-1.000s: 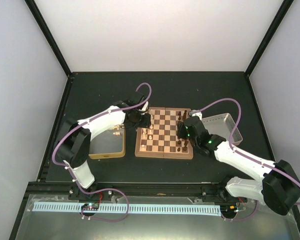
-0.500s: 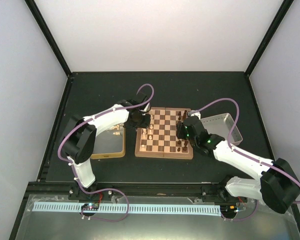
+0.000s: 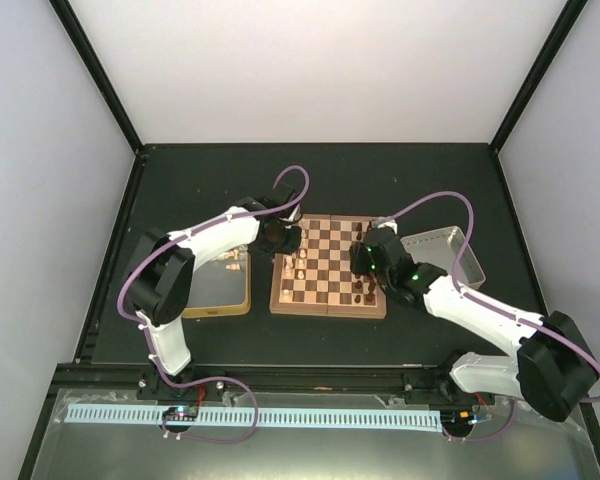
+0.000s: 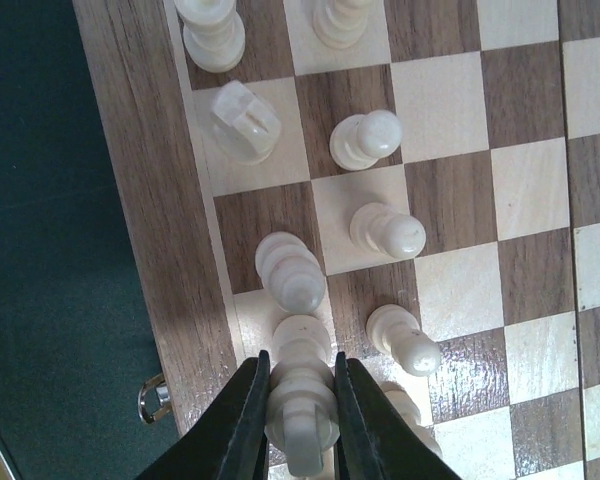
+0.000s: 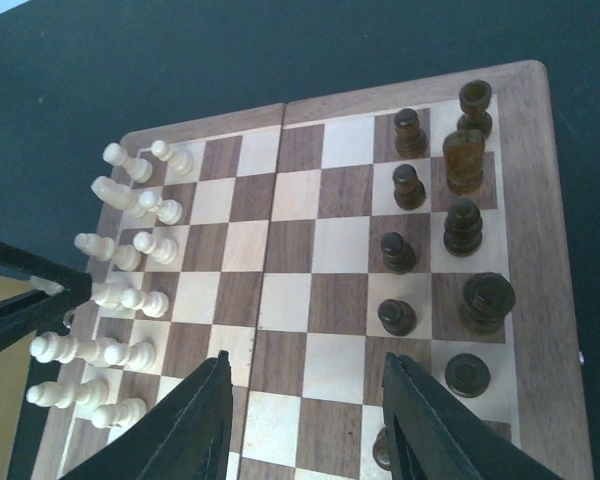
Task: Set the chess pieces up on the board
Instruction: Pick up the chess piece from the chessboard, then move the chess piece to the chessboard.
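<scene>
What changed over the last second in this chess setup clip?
The left gripper closed on a pale chess piece at the left edge of the board. The right gripper, open and empty, shifted slightly farther across the board. The set pieces look unmoved.

Where I work: a dark table (image 3: 180, 170) boxed in by pale walls.

In front of me stands a plain white back wall (image 3: 320, 70), the brightest surface here. A greyish-lilac left wall (image 3: 40, 200) and a matching right wall (image 3: 570, 200) close the sides. Two black posts slant up from the far corners of the table, one on the left (image 3: 95, 70) and one on the right (image 3: 538, 75). The tabletop is matt black with a thin black rim. Along my near edge runs a black rail (image 3: 320, 378), then a white slotted strip (image 3: 310, 418) on a dull grey metal ledge (image 3: 310, 455). The light is soft and even, without hard shadows.
</scene>
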### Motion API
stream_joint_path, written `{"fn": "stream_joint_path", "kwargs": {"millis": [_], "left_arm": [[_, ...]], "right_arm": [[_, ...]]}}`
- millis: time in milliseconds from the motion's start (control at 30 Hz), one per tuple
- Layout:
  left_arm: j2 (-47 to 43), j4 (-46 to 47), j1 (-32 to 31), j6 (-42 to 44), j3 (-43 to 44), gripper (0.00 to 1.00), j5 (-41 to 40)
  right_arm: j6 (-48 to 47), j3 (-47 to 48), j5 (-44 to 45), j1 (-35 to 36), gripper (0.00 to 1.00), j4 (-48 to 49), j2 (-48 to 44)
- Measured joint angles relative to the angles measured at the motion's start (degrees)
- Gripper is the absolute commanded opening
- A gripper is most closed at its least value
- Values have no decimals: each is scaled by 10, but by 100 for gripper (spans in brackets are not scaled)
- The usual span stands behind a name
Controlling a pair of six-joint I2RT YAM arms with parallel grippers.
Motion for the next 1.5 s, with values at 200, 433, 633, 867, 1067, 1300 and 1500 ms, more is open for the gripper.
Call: {"fn": "stream_joint_path", "kwargs": {"millis": [200,433,633,867,1067,1300,1500], "left_arm": [[-4,-5,0,0,6,2,-13],[-35,-10,5,0,4,2,-20],[-81,-10,17,0,-19,2,-26],[-108,-10,35,0,-51,2,-29],[-111,-9,47,0,-60,2,-28],[-120,-7,58,0,-70,2,-23],[-124,-4,64,-1,-83,2,-15]], "right_arm": [[-11,43,-17,0,43,-26,0],[-23,107,-54,0,43,-47,21],[-38,128,-90,0,43,-65,74],[-61,171,-117,14,43,-88,140],[-84,212,-131,40,41,-95,187],[-116,262,-155,73,37,-106,248],[-130,300,-170,91,36,-108,289]]}}
